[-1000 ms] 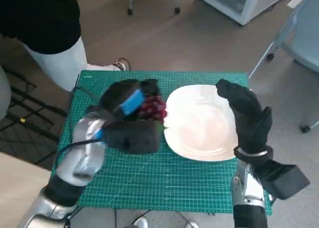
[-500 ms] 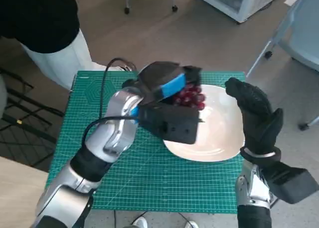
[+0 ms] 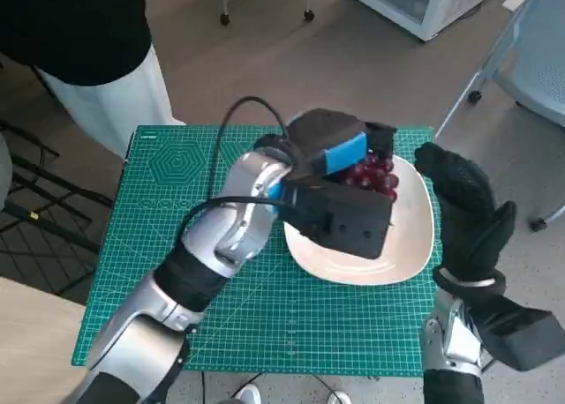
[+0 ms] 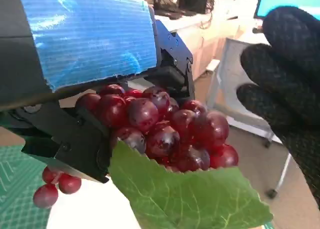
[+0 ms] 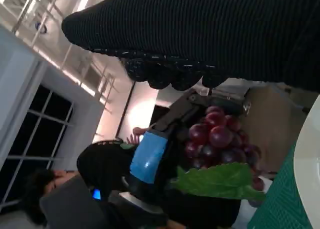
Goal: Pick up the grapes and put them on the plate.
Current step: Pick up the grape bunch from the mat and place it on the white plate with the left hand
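My left hand (image 3: 334,146) holds a bunch of dark red grapes (image 3: 374,175) above the far part of the white plate (image 3: 415,236). In the left wrist view the grapes (image 4: 160,126) hang from the black fingers (image 4: 75,139) with a green leaf (image 4: 185,196) beneath them. The right wrist view shows the same grapes (image 5: 217,139) and the blue-taped left hand (image 5: 150,156). My gloved right hand (image 3: 468,214) stands upright at the plate's right rim, fingers together, holding nothing.
A green cutting mat (image 3: 150,210) covers the small table. A person in white trousers (image 3: 106,95) stands at its far left corner. A chair base (image 3: 265,3) and a white cabinet (image 3: 424,3) are on the floor beyond.
My left arm has carried the grapes to the right, from the mat beside the plate to above the plate. The right hand has shifted slightly right.
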{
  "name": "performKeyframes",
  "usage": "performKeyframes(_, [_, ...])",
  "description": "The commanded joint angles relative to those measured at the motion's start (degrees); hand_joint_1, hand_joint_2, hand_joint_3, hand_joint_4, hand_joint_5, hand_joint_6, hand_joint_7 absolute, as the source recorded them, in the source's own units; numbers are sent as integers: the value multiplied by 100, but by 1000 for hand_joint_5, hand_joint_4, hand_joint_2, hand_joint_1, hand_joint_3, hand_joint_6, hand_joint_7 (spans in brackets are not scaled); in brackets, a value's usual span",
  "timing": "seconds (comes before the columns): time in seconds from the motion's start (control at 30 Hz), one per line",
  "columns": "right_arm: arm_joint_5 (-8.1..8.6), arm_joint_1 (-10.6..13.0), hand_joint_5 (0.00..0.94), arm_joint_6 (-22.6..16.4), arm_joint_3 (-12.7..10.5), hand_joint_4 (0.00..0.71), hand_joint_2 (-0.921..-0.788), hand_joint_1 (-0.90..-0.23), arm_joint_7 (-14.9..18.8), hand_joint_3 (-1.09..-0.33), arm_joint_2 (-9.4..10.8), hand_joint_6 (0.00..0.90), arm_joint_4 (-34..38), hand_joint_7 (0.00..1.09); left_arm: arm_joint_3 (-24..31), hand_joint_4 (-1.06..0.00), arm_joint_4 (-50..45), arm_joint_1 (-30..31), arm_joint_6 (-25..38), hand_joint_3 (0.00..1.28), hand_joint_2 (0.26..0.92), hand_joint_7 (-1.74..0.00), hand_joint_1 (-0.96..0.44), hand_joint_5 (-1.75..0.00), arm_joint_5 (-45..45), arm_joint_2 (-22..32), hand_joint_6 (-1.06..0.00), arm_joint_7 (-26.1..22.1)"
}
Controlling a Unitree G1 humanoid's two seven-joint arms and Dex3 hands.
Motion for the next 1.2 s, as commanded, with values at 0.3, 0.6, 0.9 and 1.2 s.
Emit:
performKeyframes(0.3, [-141, 188, 2, -39, -46, 472, -921, -655, -192, -713, -39, 129, -23, 302, -79, -533, 306, -365, -149, 165, 921, -1162, 2, -1392, 31, -139, -576, 67])
performKeyframes(0.6, [-130, 196, 2, -100, -23, 473, -921, -655, -189, -711, -22, 135, 10, 286, -86, -535, 530, -370, -315, 167, 921, -1100, 2, -1442, 32, -172, -582, 224])
performKeyframes(0.9, [-90, 200, 2, -144, 16, 474, -921, -661, -172, -708, 22, 141, 24, 268, 58, -543, 729, -322, -97, 124, 900, -252, 196, -1209, -222, -314, -435, 141])
performKeyframes(1.2, [-75, 208, 1, -163, 60, 474, -921, -661, -176, -709, 62, 145, 23, 257, -25, -397, 594, -195, -47, 9, 869, -12, -427, -152, -195, -220, -323, 143])
